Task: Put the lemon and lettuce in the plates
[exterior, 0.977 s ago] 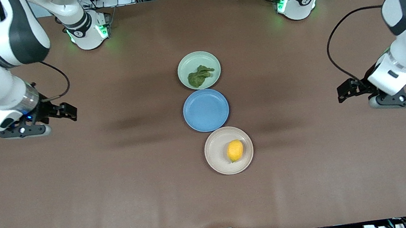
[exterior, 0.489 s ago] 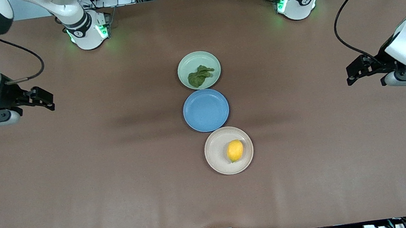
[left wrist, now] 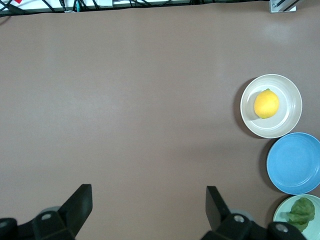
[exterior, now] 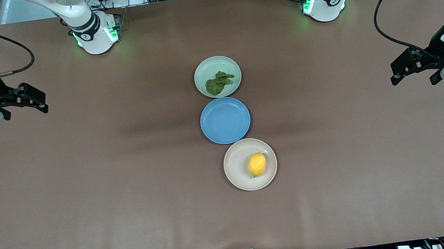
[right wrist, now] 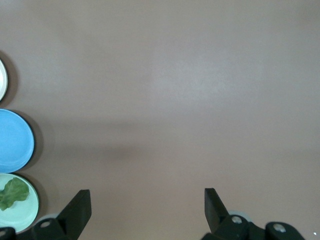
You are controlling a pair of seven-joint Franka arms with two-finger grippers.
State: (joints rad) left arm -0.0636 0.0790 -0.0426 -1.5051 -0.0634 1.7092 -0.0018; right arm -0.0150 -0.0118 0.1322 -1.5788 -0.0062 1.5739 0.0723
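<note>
Brown table (exterior: 83, 181): lemon (exterior: 257, 164) (nub camera-ward) on beige plate (exterior: 237, 174).

left hand (exterior: 398, 71), right hand (exterior: 35, 99), both withdrawn outward

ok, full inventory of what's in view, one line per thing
lettuce: 1, dark green, on the mint green plate
mint green plate: 1, pale green, farthest from the front camera of the three plates
blue plate: 1, blue, empty, between the other two plates
beige plate: 1, beige-white, nearest the front camera
lemon: 1, yellow, on the beige plate
table: 1, brown
left tool: 1, black, open, holding nothing, over the left arm's end of the table
right tool: 1, black, open, holding nothing, over the right arm's end of the table
</note>
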